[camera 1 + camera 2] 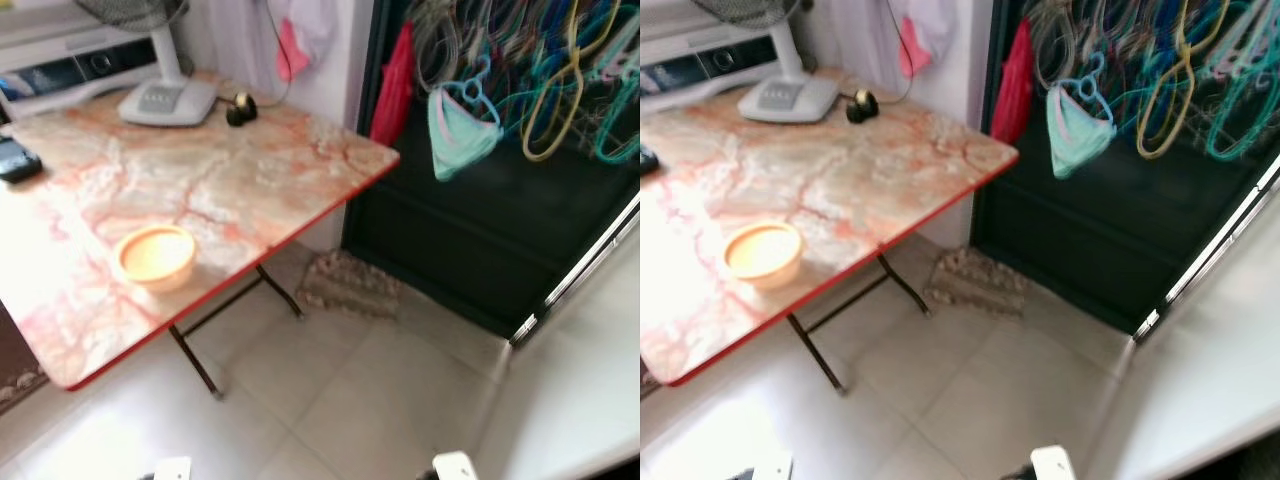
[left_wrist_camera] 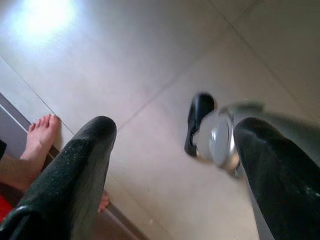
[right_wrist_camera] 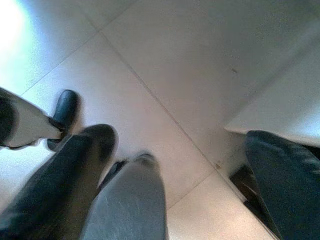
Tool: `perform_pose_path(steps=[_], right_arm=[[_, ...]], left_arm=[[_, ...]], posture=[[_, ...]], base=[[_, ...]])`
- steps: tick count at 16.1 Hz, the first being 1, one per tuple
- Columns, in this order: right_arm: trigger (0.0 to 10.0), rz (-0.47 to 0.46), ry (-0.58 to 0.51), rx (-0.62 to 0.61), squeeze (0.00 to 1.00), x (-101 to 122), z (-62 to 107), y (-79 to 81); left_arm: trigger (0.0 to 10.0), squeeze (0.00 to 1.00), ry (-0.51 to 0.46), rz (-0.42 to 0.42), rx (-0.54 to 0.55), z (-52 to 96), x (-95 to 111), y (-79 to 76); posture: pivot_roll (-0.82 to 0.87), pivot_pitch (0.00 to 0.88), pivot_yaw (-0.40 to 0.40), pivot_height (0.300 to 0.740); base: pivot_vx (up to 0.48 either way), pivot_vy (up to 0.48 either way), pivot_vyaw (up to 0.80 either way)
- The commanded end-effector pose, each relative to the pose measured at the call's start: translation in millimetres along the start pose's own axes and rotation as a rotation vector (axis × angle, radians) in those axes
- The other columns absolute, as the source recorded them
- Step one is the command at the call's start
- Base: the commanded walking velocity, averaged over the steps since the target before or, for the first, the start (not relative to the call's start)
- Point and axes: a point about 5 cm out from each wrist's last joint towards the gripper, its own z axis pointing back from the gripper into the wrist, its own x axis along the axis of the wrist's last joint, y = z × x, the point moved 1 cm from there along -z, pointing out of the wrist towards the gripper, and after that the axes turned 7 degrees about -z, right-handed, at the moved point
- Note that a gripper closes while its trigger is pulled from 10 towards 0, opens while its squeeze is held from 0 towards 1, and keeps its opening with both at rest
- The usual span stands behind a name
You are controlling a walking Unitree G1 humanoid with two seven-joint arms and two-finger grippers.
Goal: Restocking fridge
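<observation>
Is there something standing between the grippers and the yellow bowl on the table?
Nothing visible does. The yellow bowl sits alone near the red edge of the table, bare tabletop around it. The left gripper and right gripper hang open over the floor tiles; a person's bare foot shows beyond the left one.

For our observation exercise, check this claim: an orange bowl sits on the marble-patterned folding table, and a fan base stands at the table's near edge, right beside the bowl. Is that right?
Not quite. The orange bowl does sit on the marble-patterned table, but the fan base stands at the far edge, well apart from the bowl. The left eye view shows this.
</observation>
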Motion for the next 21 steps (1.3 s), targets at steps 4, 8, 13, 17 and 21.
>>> perform_pose_path(steps=[4,8,13,17,21], right_arm=[[10.0,-0.020,0.018,-0.022,0.00,-6.2,2.4,-9.3],[10.0,-0.025,0.013,-0.021,0.00,-4.5,2.3,-9.7],[10.0,-0.042,0.020,-0.012,0.00,-5.9,2.5,-9.8],[10.0,-0.046,0.028,-0.014,0.00,-9.5,3.1,-9.8],[10.0,-0.048,0.035,-0.004,0.00,-11.0,3.0,-7.9]], left_arm=[[10.0,0.00,0.009,0.019,0.007,0.9,-4.7,-3.0],[10.0,0.00,-0.006,0.035,0.027,0.8,-2.6,-2.1],[10.0,0.00,-0.076,0.118,0.125,2.9,0.8,1.9],[10.0,0.00,-0.375,0.106,0.261,5.1,70.4,41.8],[10.0,0.00,-0.673,0.011,0.309,22.5,120.6,44.9]], posture=[[0.06,0.000,-0.047,0.740],[0.06,0.000,-0.047,0.740],[0.08,0.000,-0.053,0.740],[0.10,0.000,-0.033,0.740],[0.09,0.000,-0.020,0.740]], base=[[0.000,0.000,0.80],[0.000,0.000,0.80],[0.000,0.000,0.42],[0.000,0.000,0.00],[0.000,0.000,0.00]])
